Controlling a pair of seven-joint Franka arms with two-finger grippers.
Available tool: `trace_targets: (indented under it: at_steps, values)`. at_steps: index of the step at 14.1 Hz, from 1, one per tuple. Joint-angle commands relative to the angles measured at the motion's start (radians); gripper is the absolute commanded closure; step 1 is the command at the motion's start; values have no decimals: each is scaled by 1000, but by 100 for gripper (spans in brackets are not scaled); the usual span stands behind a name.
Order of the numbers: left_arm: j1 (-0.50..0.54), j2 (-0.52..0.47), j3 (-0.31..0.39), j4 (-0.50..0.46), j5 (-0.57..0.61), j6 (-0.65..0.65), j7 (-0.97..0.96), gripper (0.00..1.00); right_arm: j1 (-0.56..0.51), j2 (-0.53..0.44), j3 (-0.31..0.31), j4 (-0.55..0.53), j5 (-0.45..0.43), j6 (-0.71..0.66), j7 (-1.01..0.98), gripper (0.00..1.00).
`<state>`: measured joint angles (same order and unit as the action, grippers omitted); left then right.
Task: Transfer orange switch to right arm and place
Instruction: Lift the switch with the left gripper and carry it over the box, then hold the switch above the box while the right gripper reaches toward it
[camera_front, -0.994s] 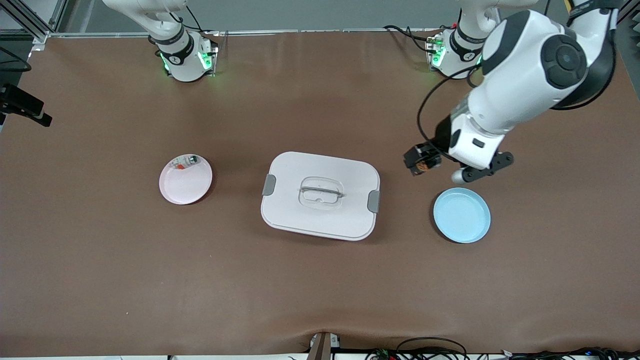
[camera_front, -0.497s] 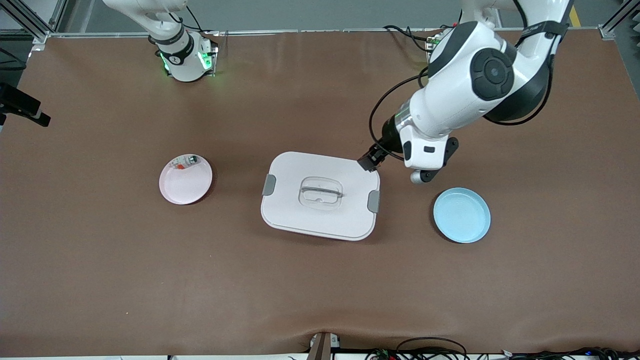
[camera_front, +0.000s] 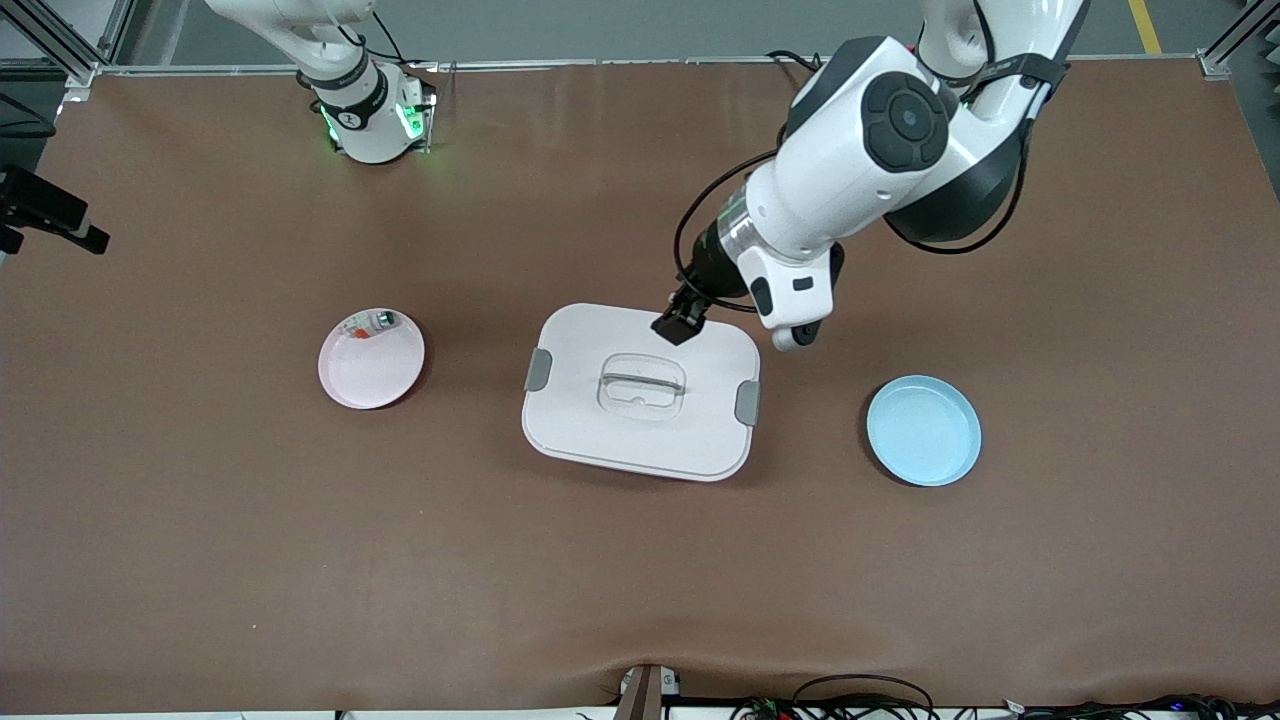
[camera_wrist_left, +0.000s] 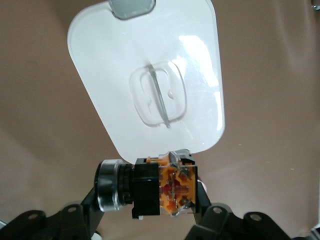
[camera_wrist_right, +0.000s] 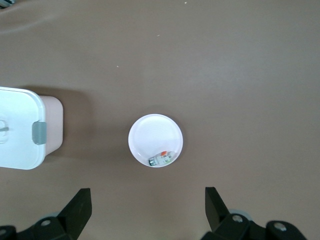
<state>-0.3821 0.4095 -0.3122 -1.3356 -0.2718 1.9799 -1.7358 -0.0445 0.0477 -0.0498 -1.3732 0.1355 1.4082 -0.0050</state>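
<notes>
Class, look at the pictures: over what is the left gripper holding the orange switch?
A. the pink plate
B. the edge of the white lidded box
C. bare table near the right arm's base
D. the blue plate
B: the left gripper, shut on the orange switch, hangs over the edge of the white lidded box.

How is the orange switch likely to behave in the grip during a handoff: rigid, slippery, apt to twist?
The orange switch looks blocky and rigid, so it probably won't flex. Clamped in the left pincer over the white lidded box, it seems light. Its round silvery end might let it pivot.
</notes>
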Motion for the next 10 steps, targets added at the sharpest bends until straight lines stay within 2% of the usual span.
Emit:
trace_targets:
  at_steps: [1,3,5,6,8,10]
  values:
    - [-30,35,2,33,-21,65,-83,100,-5,15,10,0,39,-9,-7,0]
    - [-47,48,2,33,-21,134,-158,100,59,15,12,-19,41,-12,22,0]
    - [-70,55,8,33,-20,165,-224,100,99,12,12,-82,73,72,40,0]
    - [-81,60,10,35,-20,177,-231,100,115,9,11,-113,110,122,55,0]
    - [-93,60,12,35,-20,188,-257,100,117,9,8,-156,250,169,86,0]
    - [-93,60,12,35,-20,188,-269,100,145,-28,15,-263,300,292,115,0]
